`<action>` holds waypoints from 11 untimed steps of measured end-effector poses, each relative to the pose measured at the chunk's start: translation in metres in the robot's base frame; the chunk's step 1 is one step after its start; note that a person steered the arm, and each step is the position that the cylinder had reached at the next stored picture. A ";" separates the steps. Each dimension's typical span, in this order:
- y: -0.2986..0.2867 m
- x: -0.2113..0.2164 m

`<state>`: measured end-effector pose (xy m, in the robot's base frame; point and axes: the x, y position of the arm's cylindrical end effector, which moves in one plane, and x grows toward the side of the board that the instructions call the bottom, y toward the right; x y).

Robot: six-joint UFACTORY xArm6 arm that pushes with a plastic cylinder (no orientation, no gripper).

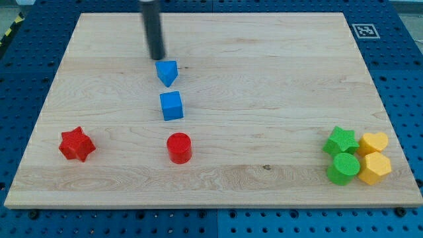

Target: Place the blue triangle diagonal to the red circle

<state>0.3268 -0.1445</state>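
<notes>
The board (264, 86) is pale wood, smooth with visible grain. The blue triangle (168, 72) and red circle (179, 147) look matt plastic. My tip (157, 58) is dark, slightly glossy.

Lab: blue pegboard bench (26, 39), fiducial tag (364, 30)

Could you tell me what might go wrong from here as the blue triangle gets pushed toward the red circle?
My tip sits just above the blue triangle, with the blue cube directly below it. Pushing straight down would likely shove the cube into the red circle, shifting the reference. The triangle's angled faces may also make it rotate or slip off my tip.
</notes>
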 end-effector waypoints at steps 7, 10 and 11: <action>0.077 0.061; 0.116 0.097; 0.123 0.117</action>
